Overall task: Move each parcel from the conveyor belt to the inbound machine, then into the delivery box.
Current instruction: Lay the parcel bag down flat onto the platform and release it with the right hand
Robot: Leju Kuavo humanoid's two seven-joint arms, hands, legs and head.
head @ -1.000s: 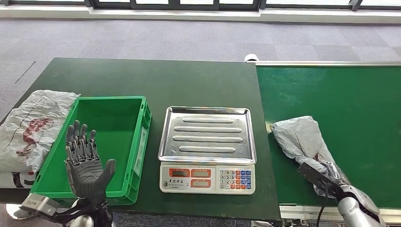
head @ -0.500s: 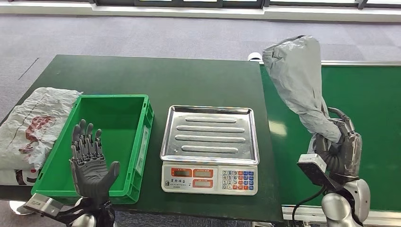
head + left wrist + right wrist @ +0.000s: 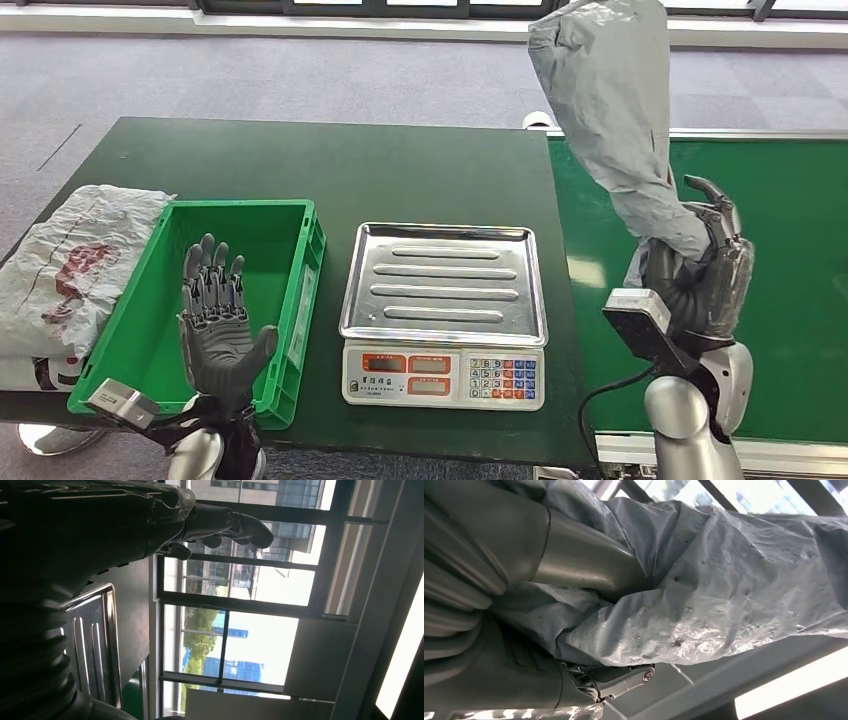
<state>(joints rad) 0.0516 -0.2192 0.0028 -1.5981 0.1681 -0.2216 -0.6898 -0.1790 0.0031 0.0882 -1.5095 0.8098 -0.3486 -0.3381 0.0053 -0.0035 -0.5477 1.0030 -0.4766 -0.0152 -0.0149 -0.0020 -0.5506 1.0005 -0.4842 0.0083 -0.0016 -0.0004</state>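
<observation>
One grey parcel point(image 3: 615, 110) stands upright, gripped by the right hand point(image 3: 700, 285) – floppy, could slip; left hand point(image 3: 215, 320) spread – empty

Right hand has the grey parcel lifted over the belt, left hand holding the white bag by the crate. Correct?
Not quite. The left hand holds nothing; it is open above the green crate, head view. The white bag lies untouched. The right hand does hold the grey parcel.

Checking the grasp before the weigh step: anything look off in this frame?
The grey parcel is gripped at its bottom end by the right hand and stands up tall, leaning over the belt edge. A crumpled white bag lies outside the green bin, on the table's left edge.
</observation>
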